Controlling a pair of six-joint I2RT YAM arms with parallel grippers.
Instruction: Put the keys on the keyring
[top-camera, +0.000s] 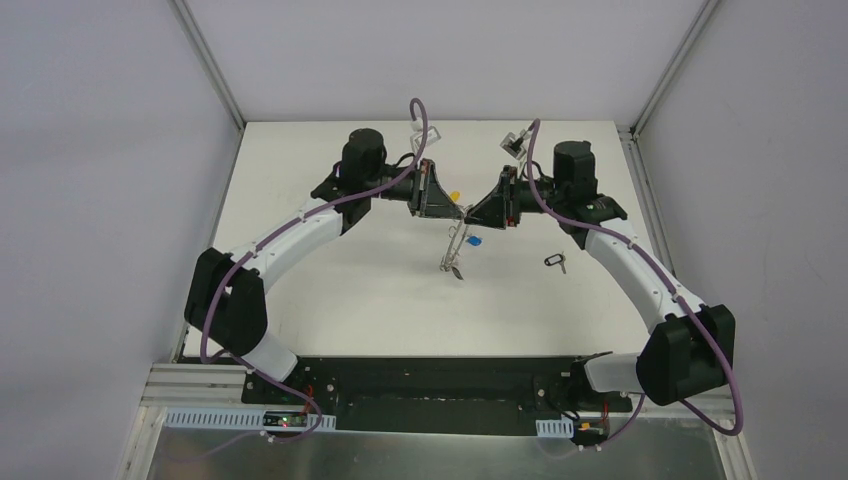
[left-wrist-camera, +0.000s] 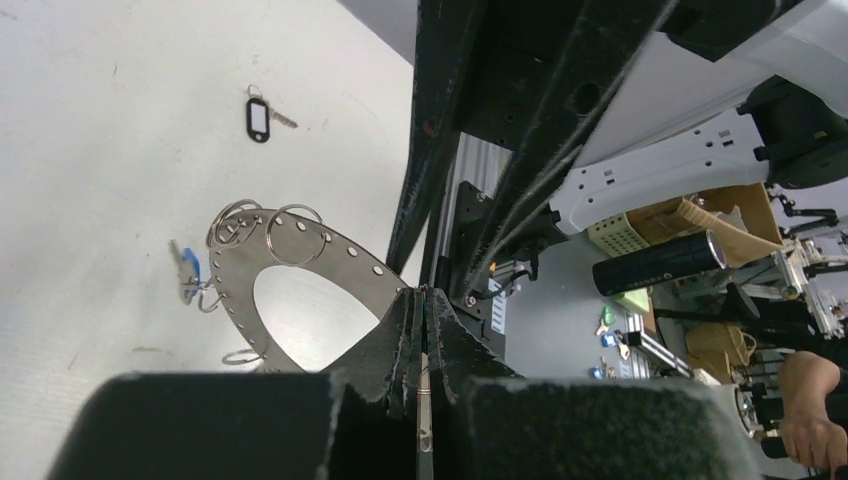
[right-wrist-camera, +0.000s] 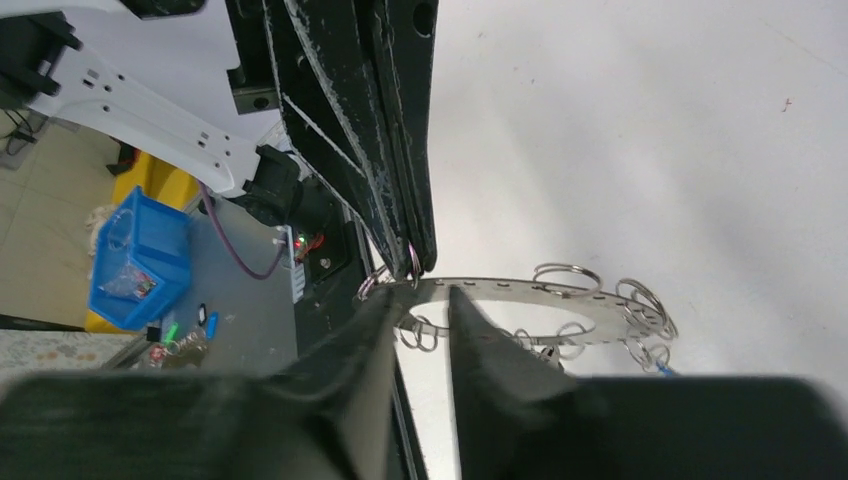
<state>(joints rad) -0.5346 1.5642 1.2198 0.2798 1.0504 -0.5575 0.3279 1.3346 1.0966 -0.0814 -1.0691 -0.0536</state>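
The keyring (top-camera: 453, 252), a flat grey ring with wire loops on its rim, hangs tilted between both grippers above the table. My left gripper (top-camera: 461, 212) is shut on its rim, its broad face seen in the left wrist view (left-wrist-camera: 424, 292); the ring's plate (left-wrist-camera: 238, 268) spreads out to the left there. A blue key (top-camera: 474, 241) hangs from a rim loop (left-wrist-camera: 188, 270). My right gripper (right-wrist-camera: 425, 303) is open, its fingertips (right-wrist-camera: 468, 305) at the ring's rim (right-wrist-camera: 520, 292) beside the left gripper's fingers (right-wrist-camera: 400, 160). A yellow key (top-camera: 455, 196) lies behind the left gripper. A black key (top-camera: 555, 262) lies on the table (left-wrist-camera: 258, 118).
The white table (top-camera: 350, 300) has metal posts at its back corners and walls on three sides. A small clear clip-like object (top-camera: 516, 142) is held up on the right arm. The black base rail (top-camera: 440, 385) runs along the near edge.
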